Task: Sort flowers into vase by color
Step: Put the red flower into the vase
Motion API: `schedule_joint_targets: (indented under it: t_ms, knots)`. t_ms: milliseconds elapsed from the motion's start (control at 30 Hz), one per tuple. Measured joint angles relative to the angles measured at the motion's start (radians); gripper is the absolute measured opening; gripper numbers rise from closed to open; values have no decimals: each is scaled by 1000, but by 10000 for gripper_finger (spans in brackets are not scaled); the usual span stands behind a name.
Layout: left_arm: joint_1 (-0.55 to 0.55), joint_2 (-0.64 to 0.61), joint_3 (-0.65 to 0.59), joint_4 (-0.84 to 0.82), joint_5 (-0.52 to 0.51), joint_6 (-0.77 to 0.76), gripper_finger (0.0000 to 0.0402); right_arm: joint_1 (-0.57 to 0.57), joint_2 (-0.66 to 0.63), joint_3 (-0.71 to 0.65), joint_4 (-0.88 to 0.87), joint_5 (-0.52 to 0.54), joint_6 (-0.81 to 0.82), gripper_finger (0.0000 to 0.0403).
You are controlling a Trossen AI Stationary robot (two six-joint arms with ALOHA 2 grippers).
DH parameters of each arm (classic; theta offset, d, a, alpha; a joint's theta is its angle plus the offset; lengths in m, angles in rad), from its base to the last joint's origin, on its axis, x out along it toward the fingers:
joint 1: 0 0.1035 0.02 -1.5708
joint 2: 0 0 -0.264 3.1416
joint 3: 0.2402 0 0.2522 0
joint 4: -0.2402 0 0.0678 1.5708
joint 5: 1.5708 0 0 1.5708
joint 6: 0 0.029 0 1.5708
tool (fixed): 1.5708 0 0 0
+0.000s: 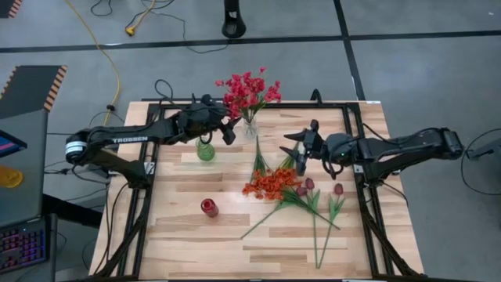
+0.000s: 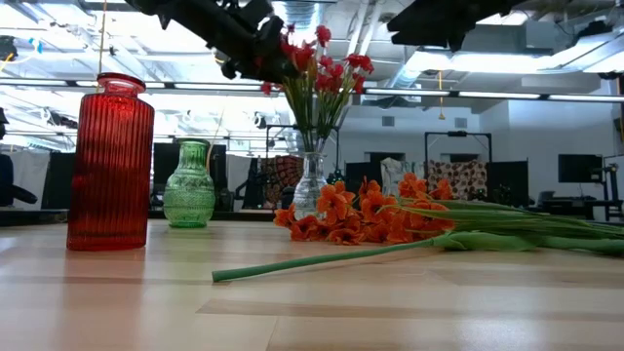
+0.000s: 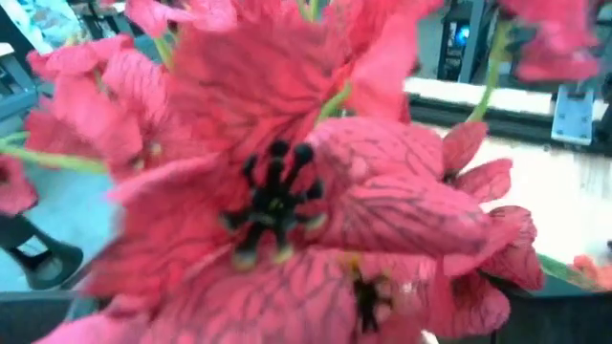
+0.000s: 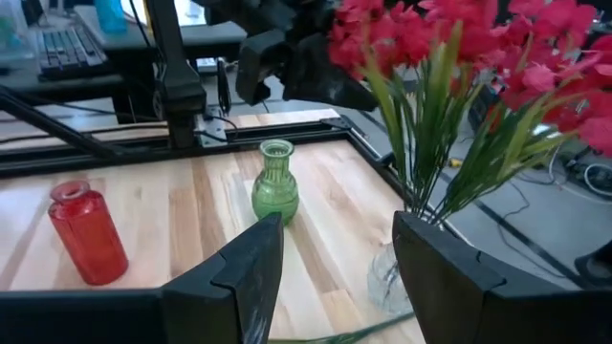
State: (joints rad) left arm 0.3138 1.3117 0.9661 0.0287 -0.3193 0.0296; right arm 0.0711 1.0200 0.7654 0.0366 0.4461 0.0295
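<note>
Left gripper [image 1: 229, 125] is up at the pink-red blossoms [image 1: 249, 92] near the tabletop's far edge, buried in petals; its fingers are part open. Those blossoms already stand in the clear vase [image 1: 250, 128], so one colour looks done. Right gripper [image 1: 297, 146] hovers spread and empty just beyond the pile. Still to sort: orange blossoms [image 1: 270, 182] and dark red tulips [image 1: 309, 186] lying mid-table, while the green vase [image 1: 205, 150] and red vase [image 1: 209, 207] stand empty.
</note>
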Motion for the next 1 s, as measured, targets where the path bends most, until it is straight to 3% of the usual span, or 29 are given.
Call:
schedule_joint_targets:
  t_ms: [467, 700, 1000]
  knots:
    - [0, -93, 0, -207, 2, 19, 222, 1, -67, 0, -69, 0, 8, 226]
    - [0, -97, 0, -192, 105, 44, 222, 1, -65, 0, -73, 0, 7, 226]
    - [0, -35, 0, -40, 105, 127, 222, 1, -64, 0, -78, 0, 7, 226]
